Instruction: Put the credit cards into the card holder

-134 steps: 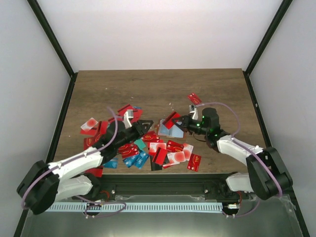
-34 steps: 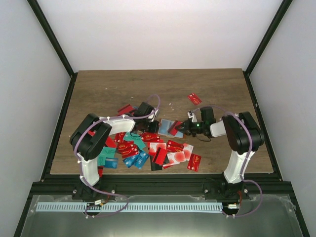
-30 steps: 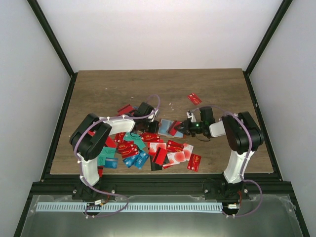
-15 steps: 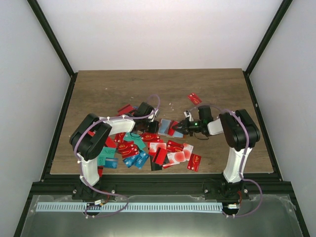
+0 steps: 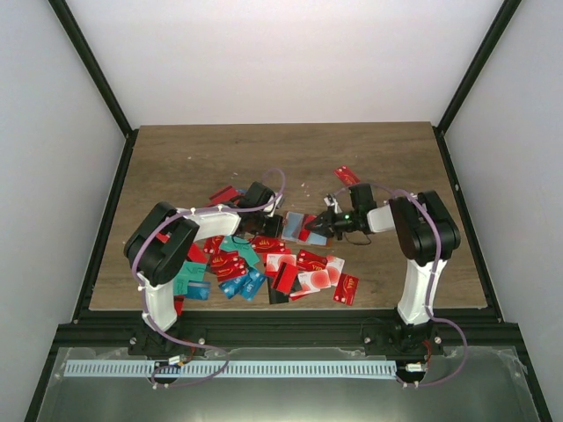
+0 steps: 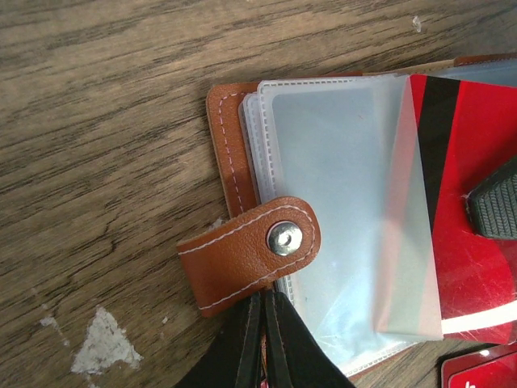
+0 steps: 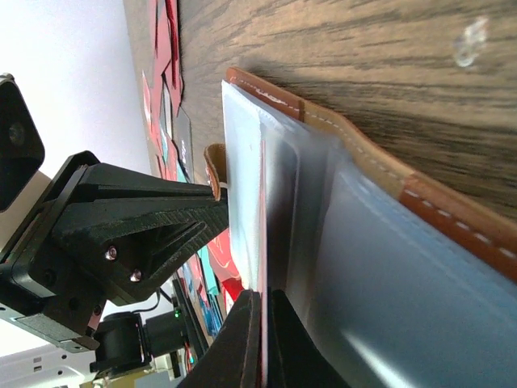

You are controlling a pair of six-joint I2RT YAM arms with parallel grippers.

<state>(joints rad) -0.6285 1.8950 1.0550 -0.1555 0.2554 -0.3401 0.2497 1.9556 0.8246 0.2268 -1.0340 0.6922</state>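
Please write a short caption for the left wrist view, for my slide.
Left gripper pinches the open card holder's edge beside the snap tab; a red card sits partly inside a clear sleeve.

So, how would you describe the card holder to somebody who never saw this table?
On the wooden table, find the heap of credit cards; at its far edge the left claw and right claw almost meet. Between them lies the card holder: brown stitched leather with a snap tab and clear sleeves, while its neighbours are flat cards, mostly red.
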